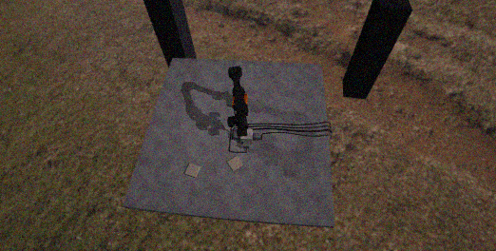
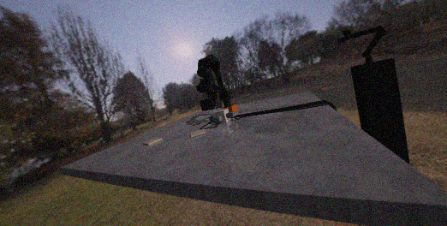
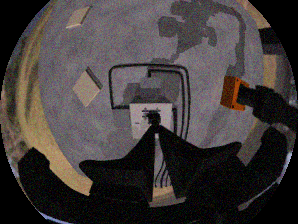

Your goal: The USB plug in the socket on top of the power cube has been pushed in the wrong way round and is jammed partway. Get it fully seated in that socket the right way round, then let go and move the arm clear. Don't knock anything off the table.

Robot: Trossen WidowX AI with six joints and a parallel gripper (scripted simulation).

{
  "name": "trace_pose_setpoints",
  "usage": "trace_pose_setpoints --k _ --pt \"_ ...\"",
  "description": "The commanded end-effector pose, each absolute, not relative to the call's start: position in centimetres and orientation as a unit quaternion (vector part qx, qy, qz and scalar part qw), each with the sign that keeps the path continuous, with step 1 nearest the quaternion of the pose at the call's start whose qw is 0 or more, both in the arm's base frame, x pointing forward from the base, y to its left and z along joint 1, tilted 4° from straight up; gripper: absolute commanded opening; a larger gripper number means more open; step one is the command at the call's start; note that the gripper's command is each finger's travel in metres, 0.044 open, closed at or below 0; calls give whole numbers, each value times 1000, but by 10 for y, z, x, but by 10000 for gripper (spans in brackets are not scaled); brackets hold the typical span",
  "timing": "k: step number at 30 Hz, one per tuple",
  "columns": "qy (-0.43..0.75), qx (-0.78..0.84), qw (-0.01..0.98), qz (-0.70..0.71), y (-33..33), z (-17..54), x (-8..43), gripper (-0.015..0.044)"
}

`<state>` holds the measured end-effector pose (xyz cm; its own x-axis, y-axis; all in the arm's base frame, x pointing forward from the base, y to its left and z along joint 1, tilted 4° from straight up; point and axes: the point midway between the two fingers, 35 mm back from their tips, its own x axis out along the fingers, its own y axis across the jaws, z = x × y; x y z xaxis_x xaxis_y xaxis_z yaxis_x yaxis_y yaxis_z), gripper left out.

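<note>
The power cube [image 1: 248, 134] [image 2: 224, 115] [image 3: 138, 128] is a white block standing on the table, with dark slots in its top face. The black USB plug [image 3: 154, 117] shows small and dark over the cube's top in the wrist view. My gripper [image 3: 156, 128] is shut on it, with the fingertips at the cube's top. In the top view the gripper [image 1: 242, 134] comes down over the cube. The dark plug hides the socket, so its depth in the socket and which way round it faces cannot be told.
Black cables [image 1: 295, 124] [image 2: 278, 109] [image 3: 188, 100] run from around the cube to the table's edge. Two pale flat tiles [image 1: 193, 169] [image 1: 235, 163] [image 2: 153, 141] [image 2: 198, 133] [image 3: 87, 89] lie beyond the cube. An orange piece is part of the arm. Dark pillars [image 1: 377, 43] [image 2: 378, 107] stand off the table.
</note>
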<state>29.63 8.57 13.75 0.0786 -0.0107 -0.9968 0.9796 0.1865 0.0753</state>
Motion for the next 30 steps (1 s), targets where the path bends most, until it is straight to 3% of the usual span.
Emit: trace_pose_setpoints --k 1,30 --pt "507 483 553 -452 86 137 296 0" --pt "512 484 552 -446 87 135 297 0"
